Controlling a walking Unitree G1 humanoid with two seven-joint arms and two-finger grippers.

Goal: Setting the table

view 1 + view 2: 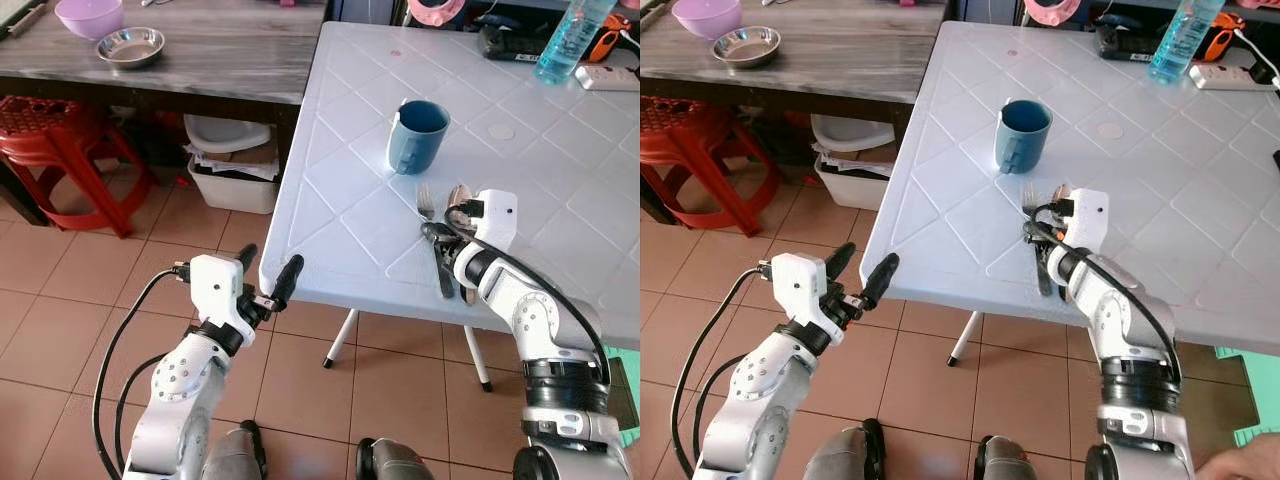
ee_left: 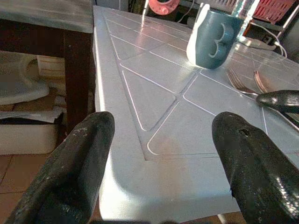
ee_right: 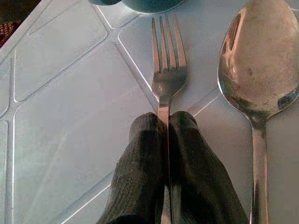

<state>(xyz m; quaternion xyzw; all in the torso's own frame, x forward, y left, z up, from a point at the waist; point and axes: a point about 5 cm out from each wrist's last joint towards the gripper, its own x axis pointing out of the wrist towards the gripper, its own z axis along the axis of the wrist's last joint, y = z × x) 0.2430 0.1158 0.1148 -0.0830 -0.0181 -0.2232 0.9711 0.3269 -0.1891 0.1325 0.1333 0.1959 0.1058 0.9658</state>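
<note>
We see broad bare surface on the white worktop [image 1: 340, 190] between its near left corner and the blue mug [image 1: 417, 136], which stands just beyond the fork [image 3: 167, 70] and spoon [image 3: 258, 70]. The two utensils lie side by side with a narrow gap between them, near the front edge. The right gripper [image 3: 167, 135] has its fingers pressed together on the fork handle. The left gripper [image 1: 268, 276] hovers off the corner, its fingers [image 2: 77, 168] spread, open floor beneath. A bottle [image 1: 568, 38] and power strip [image 1: 608, 77] crowd the far right edge; the wooden worktop [image 1: 200, 50] flanks the left.
</note>
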